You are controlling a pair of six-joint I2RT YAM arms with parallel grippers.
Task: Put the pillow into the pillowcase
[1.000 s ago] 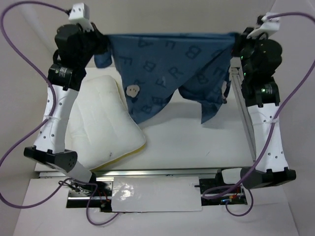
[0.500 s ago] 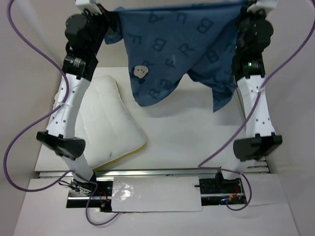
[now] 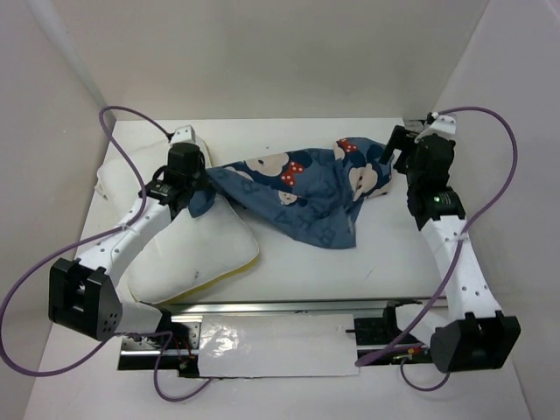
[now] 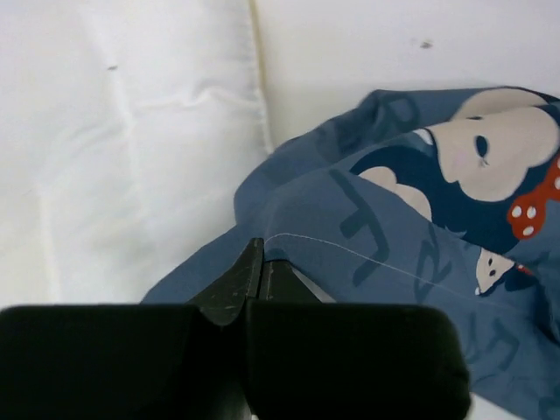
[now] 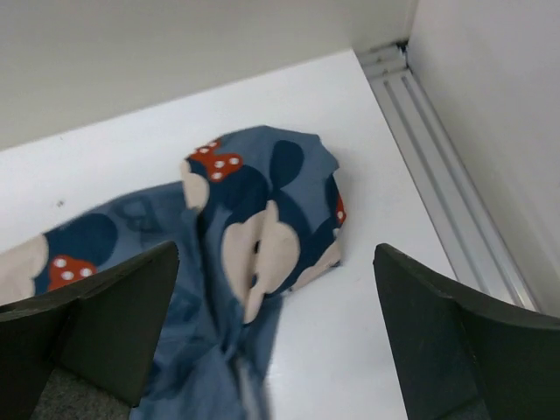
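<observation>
L gripper (image 4: 260,261) is pressed together, pinching a fold of the pillowcase (image 4: 394,236) at the cloth's left end, right beside the pillow (image 4: 131,131). In the top view the L gripper (image 3: 197,188) sits low over the pillow's far right corner. R gripper (image 5: 271,337) is spread wide w/ fingers (image 5: 87,324) well apart, hovering above the pillowcase's right end. The dark blue pillowcase (image 3: 297,188) lies crumpled on the white table (image 3: 350,262) betw. the 2 grippers, mouse faces and red dotted bows up, its left end overlapping the pillow. The white quilted pillow (image 3: 188,249) lies flat at table left, outside the case, partly under the L arm, yellow piping showing on its near edge. A metal rail (image 5: 446,192) runs along the table's right side.
</observation>
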